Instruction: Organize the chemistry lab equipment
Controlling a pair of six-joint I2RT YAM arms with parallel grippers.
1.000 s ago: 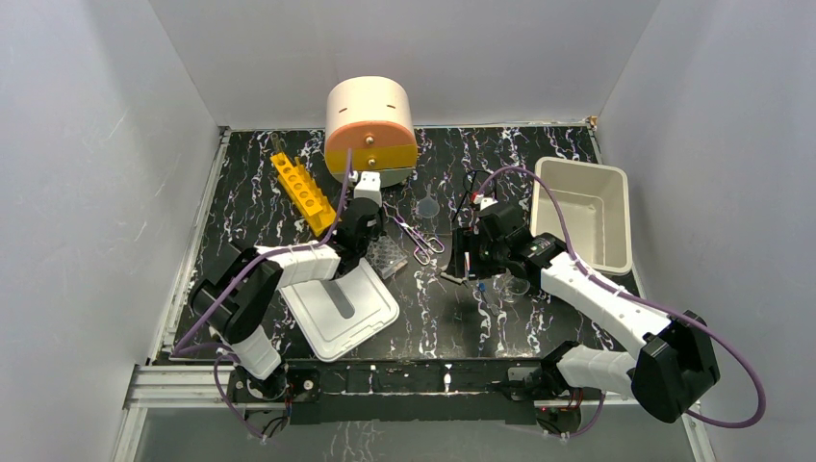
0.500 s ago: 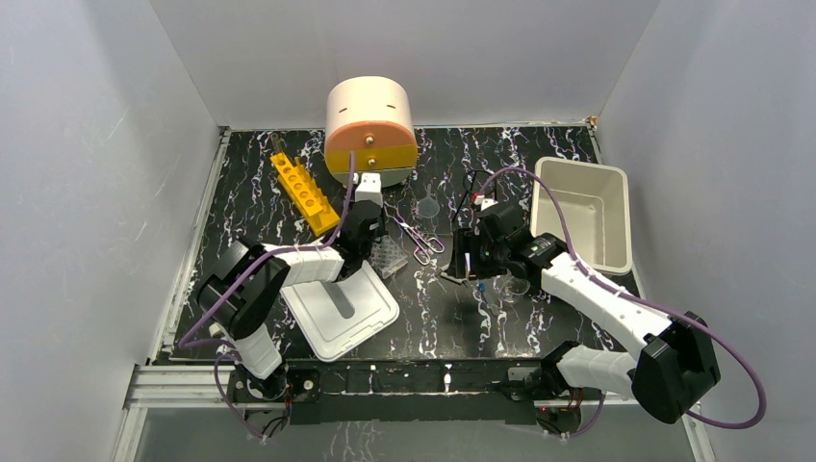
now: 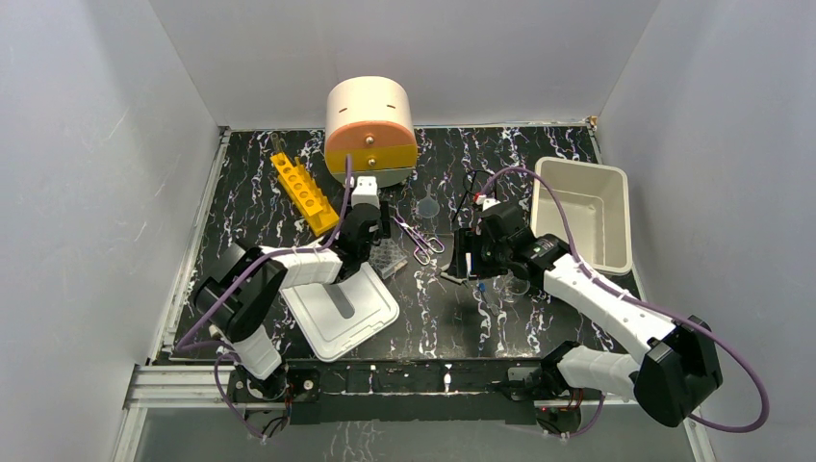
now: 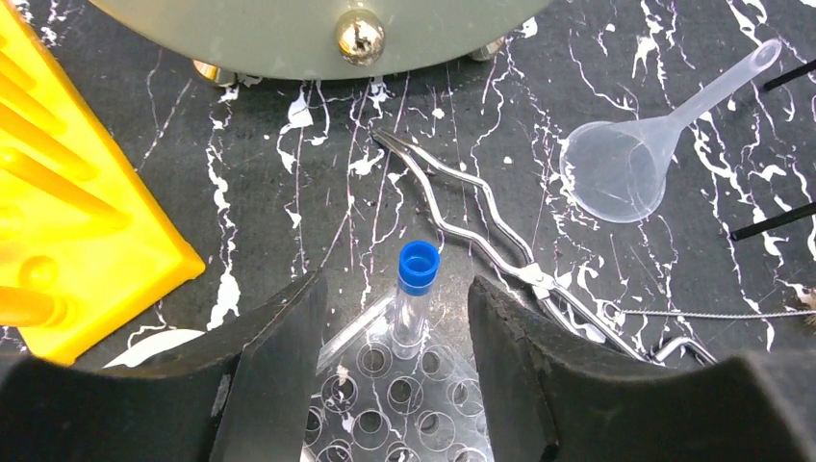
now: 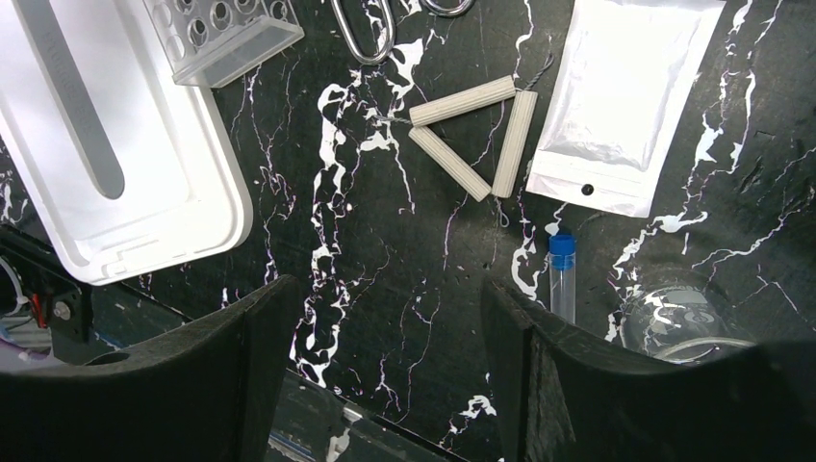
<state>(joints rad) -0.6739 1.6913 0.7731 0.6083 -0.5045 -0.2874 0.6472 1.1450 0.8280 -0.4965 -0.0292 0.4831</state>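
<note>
The left gripper has just let go, its jaws now parted clear of a blue-capped tube standing in the clear well plate near the middle of the desk. That item looks placed. The right gripper hangs wide and empty above the white triangle.

The left tool has opened: its jaws now stand clear on either side of the blue-capped tube, which it seems to have just let go. The tube's lower end rests on the clear well plate. The right arm has sagged slightly at its elbow toward the bench's near right corner.
</note>
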